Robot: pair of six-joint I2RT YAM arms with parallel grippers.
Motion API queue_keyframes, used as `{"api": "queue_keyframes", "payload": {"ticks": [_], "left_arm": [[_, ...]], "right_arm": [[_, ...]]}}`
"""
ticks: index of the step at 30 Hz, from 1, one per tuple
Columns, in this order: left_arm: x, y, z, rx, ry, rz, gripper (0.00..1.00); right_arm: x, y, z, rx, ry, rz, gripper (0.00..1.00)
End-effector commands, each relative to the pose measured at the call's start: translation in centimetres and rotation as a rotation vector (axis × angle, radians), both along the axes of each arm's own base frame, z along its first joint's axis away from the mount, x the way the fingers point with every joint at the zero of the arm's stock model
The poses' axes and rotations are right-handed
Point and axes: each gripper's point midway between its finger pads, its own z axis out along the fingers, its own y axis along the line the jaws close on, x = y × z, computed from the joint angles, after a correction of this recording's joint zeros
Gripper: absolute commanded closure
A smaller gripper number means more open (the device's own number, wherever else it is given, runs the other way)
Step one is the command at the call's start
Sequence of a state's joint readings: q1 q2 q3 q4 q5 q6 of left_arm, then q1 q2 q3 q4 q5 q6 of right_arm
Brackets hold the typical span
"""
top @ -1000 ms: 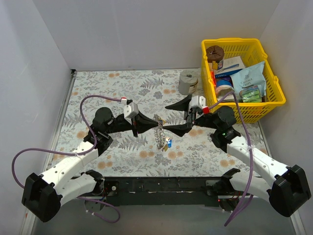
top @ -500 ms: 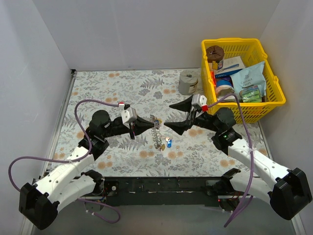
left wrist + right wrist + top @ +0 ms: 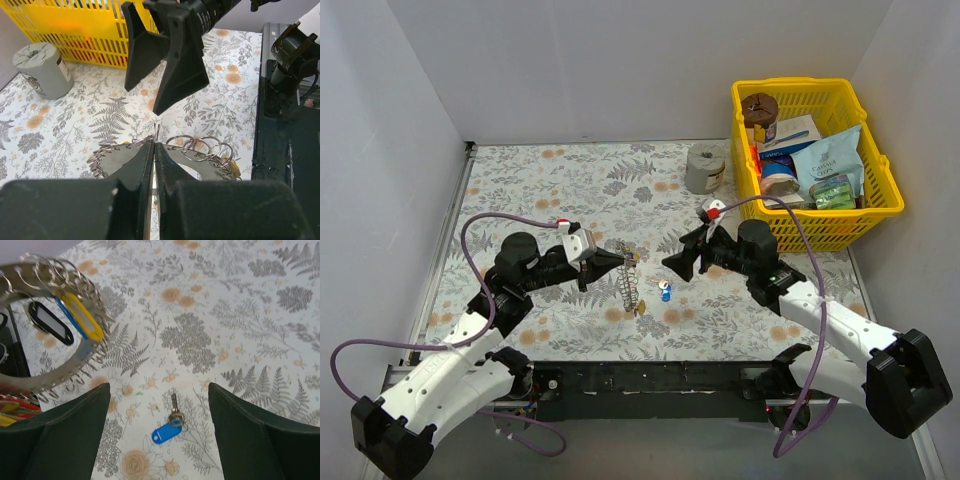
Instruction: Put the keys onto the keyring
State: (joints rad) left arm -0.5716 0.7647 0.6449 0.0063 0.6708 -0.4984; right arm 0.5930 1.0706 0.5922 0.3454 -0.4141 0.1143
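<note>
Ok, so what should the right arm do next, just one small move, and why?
Probably lower the open right gripper straight onto the small blue-tagged metal key and close. That key lies loose just below it, while the shut left gripper holds the large flat grey metal keyring.

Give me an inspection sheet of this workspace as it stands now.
Surface: table with a fern-print cover.
Job's things: keyring hangs from the left gripper, with coloured tags on it. One blue key lies loose on the table.
Clutter: grey roll stands beside the yellow basket, which holds packets.
Grippers: left gripper shut on the keyring. Right gripper open, above the blue key.
Cables: purple cables loop off both arms; none lies on the keys.
Surroundings: white walls on three sides.
</note>
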Motion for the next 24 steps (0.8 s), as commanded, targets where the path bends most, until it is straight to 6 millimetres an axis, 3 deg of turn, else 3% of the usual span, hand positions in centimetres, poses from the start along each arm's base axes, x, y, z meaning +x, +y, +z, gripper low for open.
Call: {"api": "queue_keyframes", "payload": {"ticks": [1, 6, 11, 13, 24], "left_arm": [[-0.2, 0.5, -0.3, 0.020, -0.021, 0.013, 1.00], [-0.5, 0.3, -1.2, 0.026, -0.007, -0.011, 1.00], [-0.8, 0.1, -2.9, 0.040, 0.034, -0.028, 1.00], [-0.7, 0.0, -2.6, 0.038, 0.027, -0.030, 1.00], [-1.0, -0.4, -2.4, 0.026, 0.034, -0.065, 1.00]], "right_arm": [[-0.3, -1.0, -3.5, -0.045, 0.068, -0.035, 0.14], [-0.8, -1.5, -6.8, -0.070, 0.121, -0.024, 0.21], [-1.2, -1.1, -8.1, -0.037, 0.135, 0.033, 0.28], [-1.1, -1.5, -9.4, -0.031, 0.167, 0.027, 0.30], [-0.1, -1.0, -10.7, 0.040, 0.258, 0.099, 0.40]]}}
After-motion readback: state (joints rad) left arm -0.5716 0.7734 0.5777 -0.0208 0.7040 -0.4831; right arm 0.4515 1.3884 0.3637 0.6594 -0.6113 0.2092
